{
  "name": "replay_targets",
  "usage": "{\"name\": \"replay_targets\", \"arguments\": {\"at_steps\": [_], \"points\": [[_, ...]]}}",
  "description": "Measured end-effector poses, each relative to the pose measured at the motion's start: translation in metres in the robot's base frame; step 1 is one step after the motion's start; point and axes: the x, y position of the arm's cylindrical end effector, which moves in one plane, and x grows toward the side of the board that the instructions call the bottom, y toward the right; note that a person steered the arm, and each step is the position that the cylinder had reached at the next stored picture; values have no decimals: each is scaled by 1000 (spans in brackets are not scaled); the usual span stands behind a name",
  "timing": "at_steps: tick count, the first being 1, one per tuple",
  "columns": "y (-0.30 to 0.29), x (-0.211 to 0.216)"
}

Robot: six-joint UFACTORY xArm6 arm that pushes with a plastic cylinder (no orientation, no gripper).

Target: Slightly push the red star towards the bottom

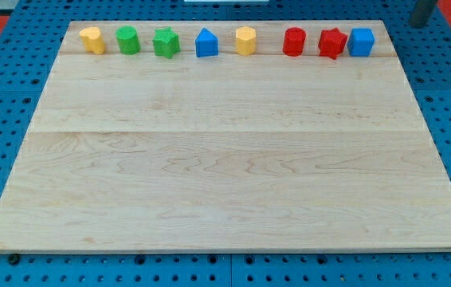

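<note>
The red star (331, 43) lies in a row of blocks along the top edge of the wooden board (225, 175), between a red rounded block (293, 41) on its left and a blue cube (361, 41) on its right, close to both. My tip (422, 25) shows as a dark rod end at the view's top right, beyond the board's corner. It is up and to the right of the blue cube and touches no block.
Further left in the same row are a yellow block (245, 40), a blue house-shaped block (206, 43), a green star (166, 43), a green rounded block (127, 39) and a yellow block (92, 40). A blue pegboard surrounds the board.
</note>
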Motion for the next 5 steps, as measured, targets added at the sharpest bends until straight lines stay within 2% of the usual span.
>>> {"name": "replay_targets", "arguments": {"at_steps": [1, 2, 4, 5], "points": [[-46, 1], [-128, 1], [-189, 48], [-210, 48]]}}
